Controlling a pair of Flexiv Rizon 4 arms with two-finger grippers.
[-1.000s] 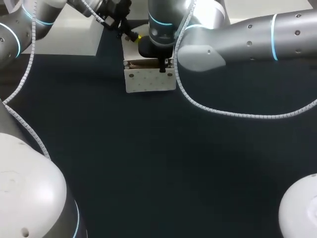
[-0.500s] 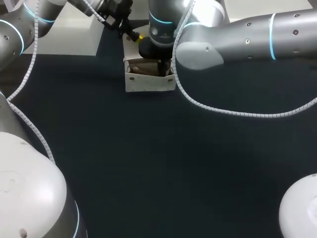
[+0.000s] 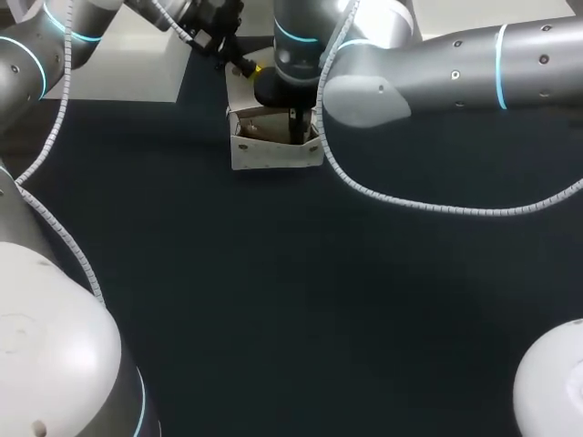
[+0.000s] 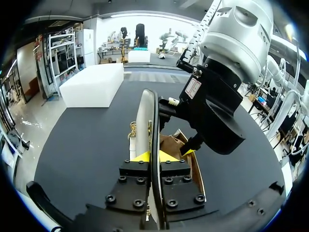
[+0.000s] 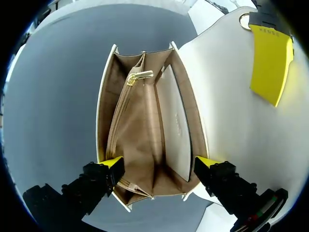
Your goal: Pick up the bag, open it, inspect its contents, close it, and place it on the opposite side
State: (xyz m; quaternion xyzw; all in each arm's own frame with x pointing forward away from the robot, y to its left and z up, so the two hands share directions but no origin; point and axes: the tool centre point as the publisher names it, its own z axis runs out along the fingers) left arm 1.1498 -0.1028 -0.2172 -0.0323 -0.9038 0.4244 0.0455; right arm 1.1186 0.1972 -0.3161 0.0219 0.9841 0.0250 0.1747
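Dark table (image 3: 273, 319). The bag (image 3: 273, 153) stands at its far side near the middle, mouth up. It is white outside, with a tan lining (image 5: 137, 145) inside.

The flap (image 4: 145, 116) is lifted and upright, and the left wrist view sees it edge-on.

Left gripper (image 4: 153, 157): clamped on the flap, with one yellow tip pressed to each face. The left arm comes in from the far left corner.

Right gripper (image 5: 159, 162): released, fingers spread wide, hanging straight over the open mouth. One yellow tip sits just inside each long wall at one end of the bag. I cannot confirm contact with the walls. The right arm comes in from the right and reaches past the middle.

The right wrist view looks straight down into the bag:
- A gold zipper pull (image 5: 140, 76) sits at the end away from the fingers, on a zip running along one wall.
- A pale inner panel (image 5: 174, 125) lies flat against the opposite wall.

White block (image 3: 118, 77) at the table's far left, apart from the bag.
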